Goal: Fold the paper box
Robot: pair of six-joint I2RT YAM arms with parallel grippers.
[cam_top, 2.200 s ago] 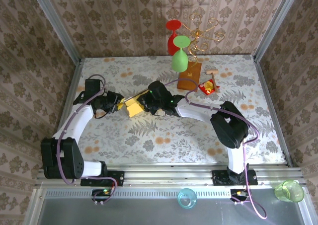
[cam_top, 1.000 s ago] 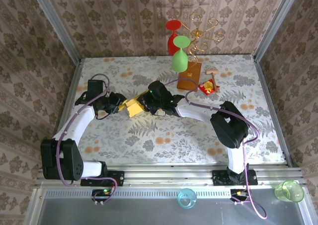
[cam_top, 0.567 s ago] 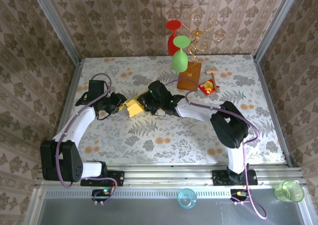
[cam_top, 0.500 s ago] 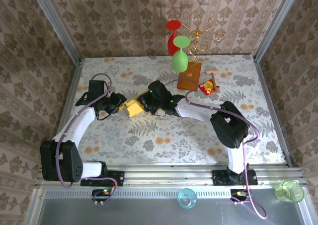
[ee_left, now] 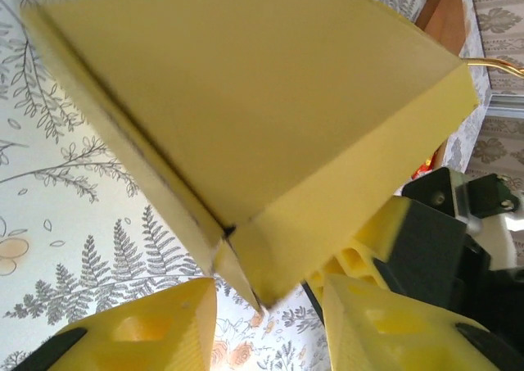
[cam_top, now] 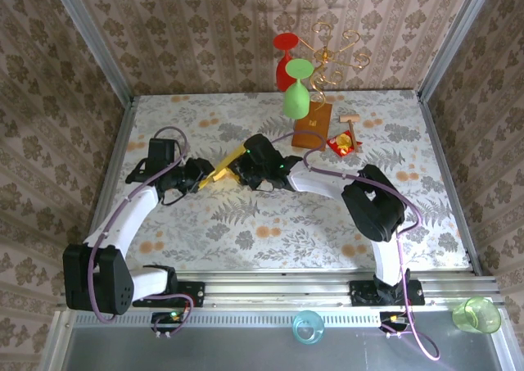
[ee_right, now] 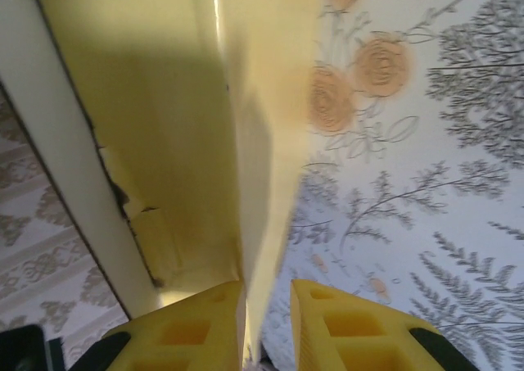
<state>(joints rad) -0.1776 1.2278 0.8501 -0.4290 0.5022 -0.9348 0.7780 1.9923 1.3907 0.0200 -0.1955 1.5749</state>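
Paper box (cam_top: 219,173) is pinched in the right claw (ee_right: 266,289); left claw (ee_left: 270,293) stands parted around its corner.

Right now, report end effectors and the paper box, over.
Right end effector shut on the paper box wall. Left end effector open, box corner between its jaws. Wooden block stands apart, behind.

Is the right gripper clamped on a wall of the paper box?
Yes: in the right wrist view a thin wall of the paper box sits between the close-set fingers of the right gripper.
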